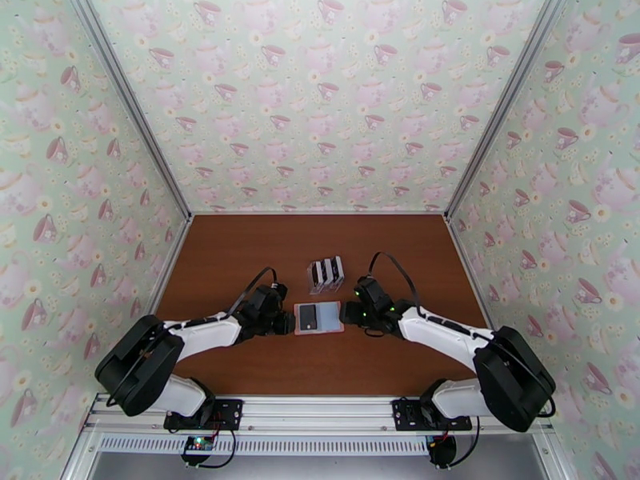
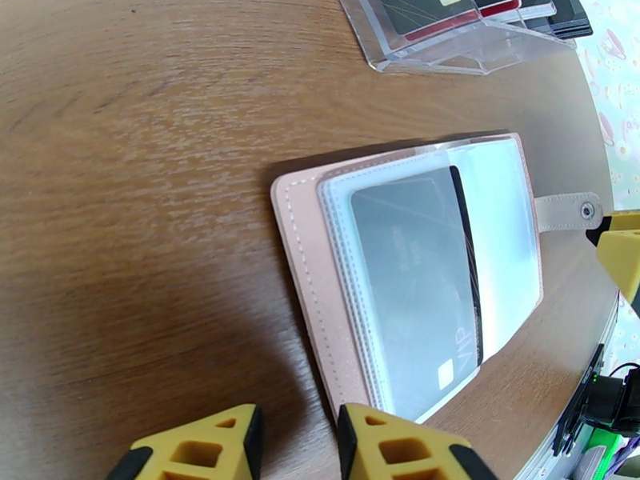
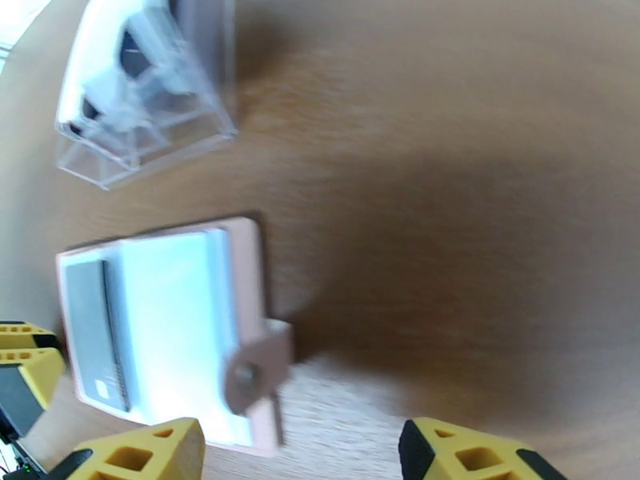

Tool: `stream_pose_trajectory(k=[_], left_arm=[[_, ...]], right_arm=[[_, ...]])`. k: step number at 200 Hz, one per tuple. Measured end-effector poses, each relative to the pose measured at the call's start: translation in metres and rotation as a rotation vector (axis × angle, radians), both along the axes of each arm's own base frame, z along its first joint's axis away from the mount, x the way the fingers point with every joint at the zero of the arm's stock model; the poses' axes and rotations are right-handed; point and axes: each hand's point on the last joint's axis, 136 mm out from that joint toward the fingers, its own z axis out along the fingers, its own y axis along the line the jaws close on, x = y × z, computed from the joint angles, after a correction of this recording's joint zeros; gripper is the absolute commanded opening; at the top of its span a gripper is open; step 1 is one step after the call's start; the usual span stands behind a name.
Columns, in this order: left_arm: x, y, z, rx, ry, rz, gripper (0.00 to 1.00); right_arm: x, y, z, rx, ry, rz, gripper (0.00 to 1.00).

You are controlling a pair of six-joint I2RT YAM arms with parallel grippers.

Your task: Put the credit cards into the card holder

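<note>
R gripper (image 3: 300, 432) wide open, empty, near card holder (image 3: 170, 314), L gripper (image 2: 300, 416) barely apart, empty.

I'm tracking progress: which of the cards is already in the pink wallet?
The dark card marked VIP, lying flat under a clear sleeve of the open pink wallet. The other cards stand in the clear rack beyond it.

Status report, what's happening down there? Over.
Left gripper barely open, right gripper wide, both empty beside card holder. Holder open, one dark card sleeved. Other cards wait in clear rack.
</note>
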Motion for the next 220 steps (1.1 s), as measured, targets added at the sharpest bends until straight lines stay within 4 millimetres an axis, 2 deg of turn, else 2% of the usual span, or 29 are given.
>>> stream_pose_trajectory(k=[21, 79, 117, 164, 195, 211, 220], left_arm=[[0.000, 0.000, 0.000, 0.000, 0.000, 0.000, 0.31], [0.003, -0.002, -0.001, 0.004, 0.010, -0.002, 0.28], [0.005, -0.005, -0.002, 0.004, 0.015, -0.004, 0.27], [0.006, -0.008, -0.002, -0.005, 0.023, -0.012, 0.25], [0.007, -0.009, -0.002, -0.009, 0.024, -0.015, 0.25], [0.007, -0.010, -0.003, -0.010, 0.024, -0.015, 0.25], [0.007, -0.010, -0.003, -0.010, 0.025, -0.016, 0.20]], right_arm=[[0.008, 0.007, 0.001, 0.006, -0.008, 0.002, 0.63], [0.013, 0.011, -0.023, -0.024, 0.033, 0.003, 0.46], [0.018, 0.020, -0.024, -0.005, 0.032, 0.020, 0.28], [0.019, 0.022, -0.027, -0.006, 0.037, 0.023, 0.16], [0.019, 0.021, -0.028, -0.009, 0.039, 0.023, 0.02], [0.018, 0.021, -0.028, -0.011, 0.041, 0.022, 0.00], [0.018, 0.020, -0.026, -0.010, 0.041, 0.023, 0.00]])
